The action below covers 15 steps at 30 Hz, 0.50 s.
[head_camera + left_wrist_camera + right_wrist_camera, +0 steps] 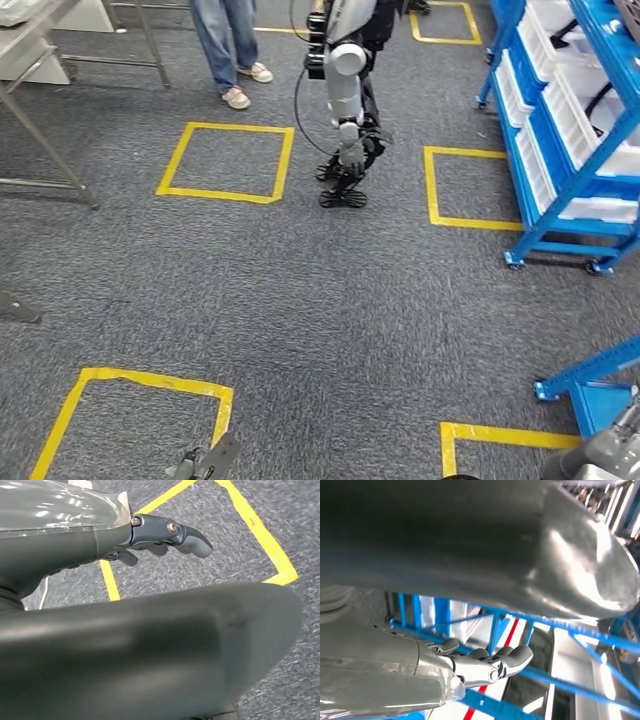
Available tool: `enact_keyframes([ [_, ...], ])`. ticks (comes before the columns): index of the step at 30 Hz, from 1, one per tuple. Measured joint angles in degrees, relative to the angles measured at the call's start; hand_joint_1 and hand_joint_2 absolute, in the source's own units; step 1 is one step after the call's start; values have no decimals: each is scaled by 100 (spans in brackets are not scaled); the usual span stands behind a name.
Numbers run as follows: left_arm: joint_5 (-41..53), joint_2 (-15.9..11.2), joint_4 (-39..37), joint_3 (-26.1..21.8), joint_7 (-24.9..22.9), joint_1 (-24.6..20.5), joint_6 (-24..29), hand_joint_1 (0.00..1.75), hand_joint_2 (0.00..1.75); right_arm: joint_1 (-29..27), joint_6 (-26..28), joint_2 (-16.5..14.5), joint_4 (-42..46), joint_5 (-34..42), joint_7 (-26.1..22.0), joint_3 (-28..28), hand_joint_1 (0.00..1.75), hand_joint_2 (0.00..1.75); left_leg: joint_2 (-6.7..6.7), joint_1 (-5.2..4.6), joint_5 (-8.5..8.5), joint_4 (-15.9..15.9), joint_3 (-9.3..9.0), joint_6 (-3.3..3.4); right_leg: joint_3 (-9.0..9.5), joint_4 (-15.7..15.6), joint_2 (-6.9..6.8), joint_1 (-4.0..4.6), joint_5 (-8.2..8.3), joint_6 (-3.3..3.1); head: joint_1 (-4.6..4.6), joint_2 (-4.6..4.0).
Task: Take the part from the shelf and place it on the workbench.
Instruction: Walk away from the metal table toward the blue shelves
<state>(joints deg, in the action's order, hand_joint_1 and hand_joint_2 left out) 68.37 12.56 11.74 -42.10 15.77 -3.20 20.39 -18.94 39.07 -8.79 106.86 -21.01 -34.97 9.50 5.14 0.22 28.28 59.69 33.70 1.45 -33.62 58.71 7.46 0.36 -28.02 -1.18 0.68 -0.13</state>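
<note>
Both hands of the robot hold nothing: the left hand (166,535) has its fingers stretched out over a yellow tape square (264,540) on the grey carpet (317,320), and the right hand (486,662) has its fingers slightly bent and close together, close in front of the blue shelf (573,130). White bins (581,125) sit on that shelf; which part is meant I cannot tell. Left of the shelf stands another robot (347,90), and farther left a person (230,50).
</note>
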Motion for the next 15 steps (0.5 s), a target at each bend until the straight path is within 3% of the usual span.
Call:
enact_keyframes([
  [2,1,4,0,-4,0,-16,0,0,0,-23,2,-1,3,0,0,-2,0,0,-95,5,11,-85,-42,1,-30,-10,101,-23,-1,59,7,0],
  [3,1,8,0,-6,1,-26,0,0,0,-30,7,-1,7,-1,0,-3,0,0,-162,16,3,-125,-73,17,-44,30,33,-18,-41,85,-2,0],
  [4,2,13,0,-7,3,-32,0,0,0,-24,11,0,9,-1,0,-3,0,0,-238,29,-2,-165,-109,36,-99,162,-115,-10,-131,115,-9,0],
  [6,3,19,0,-7,4,-22,0,0,0,-6,19,1,10,-1,0,-3,0,0,-404,38,13,-206,-173,60,-379,750,-496,-17,-427,184,-21,0],
  [8,4,19,0,-12,-2,-4,1,0,0,-11,21,1,1,3,1,-4,0,0,-581,39,54,-206,-208,57,-747,1406,-658,-73,-629,257,-20,0],
  [9,4,19,0,-15,-4,-2,1,0,0,-20,22,2,-4,5,1,-6,0,0,-661,43,77,-206,-227,45,-819,1498,-691,-102,-588,289,-20,0],
  [10,4,19,0,-18,-5,-2,1,0,0,-25,22,3,-9,5,2,-8,0,0,-734,50,104,-205,-253,29,-774,1361,-722,-125,-443,314,-20,0],
  [12,4,21,0,-19,-5,-8,0,0,0,-23,22,5,-13,5,2,-9,0,0,-854,66,164,-209,-329,-21,-407,604,-901,-134,-49,339,-20,0],
  [13,4,22,0,-19,-5,-11,0,0,0,-17,22,5,-15,4,3,-9,0,0,-902,62,196,-210,-363,-58,-240,267,-998,-112,74,317,-20,0],
  [15,4,23,0,-19,-4,-20,0,0,0,-13,21,5,-20,3,4,-14,0,0,-982,51,244,-217,-410,-132,-105,-14,-1095,-54,103,239,-16,0],
])
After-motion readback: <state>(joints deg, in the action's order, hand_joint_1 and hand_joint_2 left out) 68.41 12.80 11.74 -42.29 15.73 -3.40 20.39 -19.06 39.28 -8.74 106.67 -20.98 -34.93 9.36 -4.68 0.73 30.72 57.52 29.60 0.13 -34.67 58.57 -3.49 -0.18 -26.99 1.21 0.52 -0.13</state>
